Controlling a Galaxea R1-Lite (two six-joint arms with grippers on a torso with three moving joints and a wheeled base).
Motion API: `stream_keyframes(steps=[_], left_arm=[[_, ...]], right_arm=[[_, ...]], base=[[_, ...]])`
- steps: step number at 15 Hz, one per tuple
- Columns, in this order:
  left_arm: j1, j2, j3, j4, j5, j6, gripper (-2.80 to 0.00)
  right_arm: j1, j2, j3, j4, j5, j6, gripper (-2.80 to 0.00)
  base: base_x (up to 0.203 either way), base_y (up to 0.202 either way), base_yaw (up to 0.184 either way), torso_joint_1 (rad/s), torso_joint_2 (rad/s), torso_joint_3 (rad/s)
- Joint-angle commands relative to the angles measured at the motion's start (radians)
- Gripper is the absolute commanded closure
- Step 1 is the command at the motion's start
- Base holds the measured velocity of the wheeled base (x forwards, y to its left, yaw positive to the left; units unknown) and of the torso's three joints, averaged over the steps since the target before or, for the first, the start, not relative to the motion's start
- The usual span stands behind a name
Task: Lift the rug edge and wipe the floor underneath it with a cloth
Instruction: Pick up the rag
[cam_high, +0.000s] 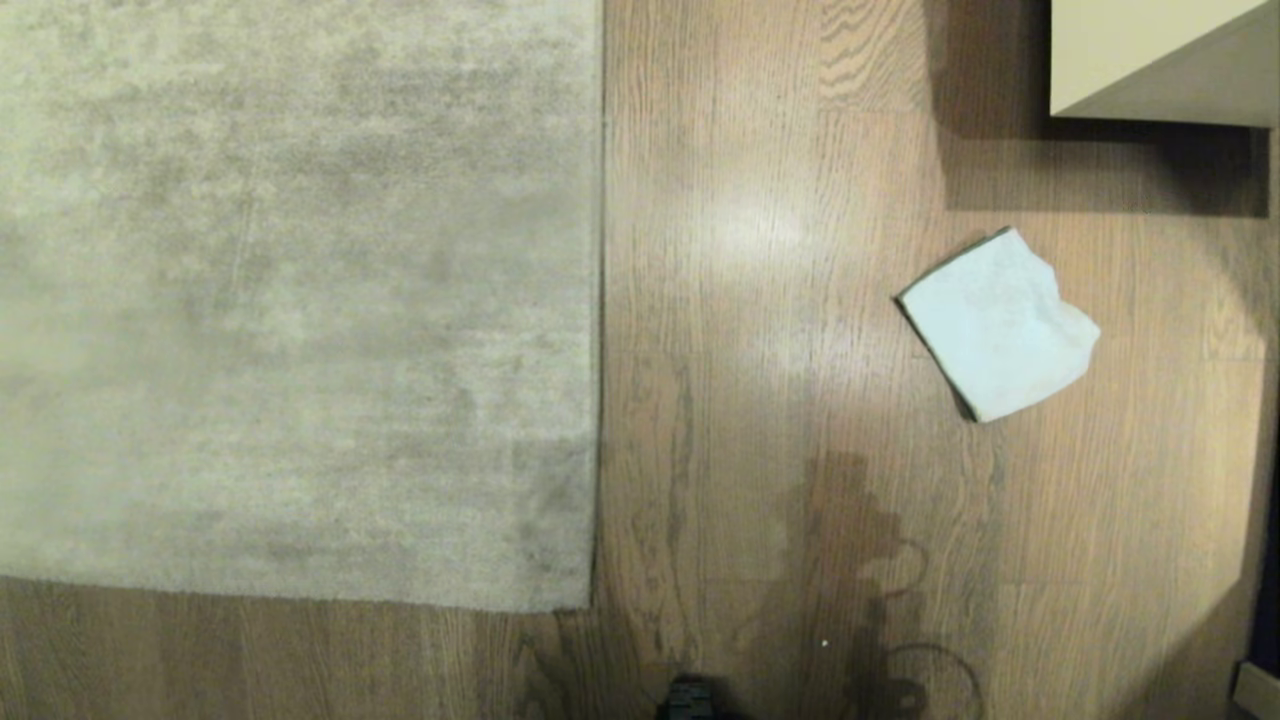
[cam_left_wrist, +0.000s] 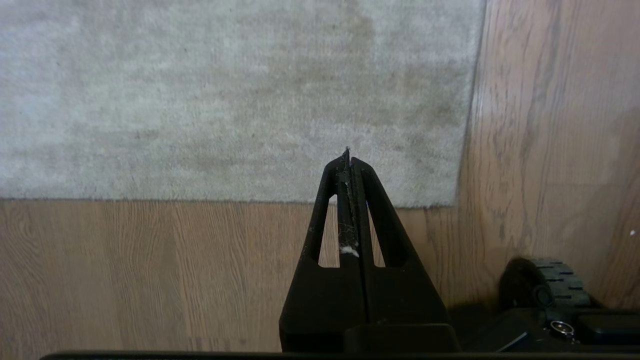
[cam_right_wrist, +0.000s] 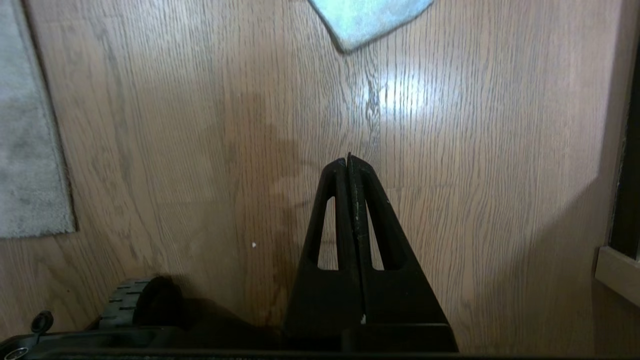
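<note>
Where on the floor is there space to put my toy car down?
Bare floor runs between the rug edge and the cloth. Another strip lies below the rug. It's tighter beside the pale furniture.

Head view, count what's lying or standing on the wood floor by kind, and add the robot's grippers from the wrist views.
Rugs: 1, the beige-grey rug, lying flat.
Cloths: 1, the pale blue cloth, right of the rug.
Furniture: 1, a cream cabinet corner, far right.
Grippers: 2, left gripper and right gripper, both shut, empty.
Total: 5
</note>
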Motion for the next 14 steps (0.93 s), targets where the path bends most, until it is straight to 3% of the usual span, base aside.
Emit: stream_keyframes(steps=[1, 8, 14], left_arm=[[0.0, 0.0, 0.0, 0.0, 0.0, 0.0, 0.0], [0.0, 0.0, 0.0, -0.001, 0.001, 0.0, 0.0], [0.0, 0.0, 0.0, -0.001, 0.001, 0.001, 0.0]], right_arm=[[0.0, 0.0, 0.0, 0.0, 0.0, 0.001, 0.0], [0.0, 0.0, 0.0, 0.0, -0.001, 0.001, 0.0], [0.0, 0.0, 0.0, 0.0, 0.0, 0.001, 0.0]], base=[[0.0, 0.0, 0.0, -0.004, 0.01, -0.195], [0.0, 0.0, 0.0, 0.001, 0.0, -0.186], [0.0, 0.0, 0.0, 0.002, 0.0, -0.016]])
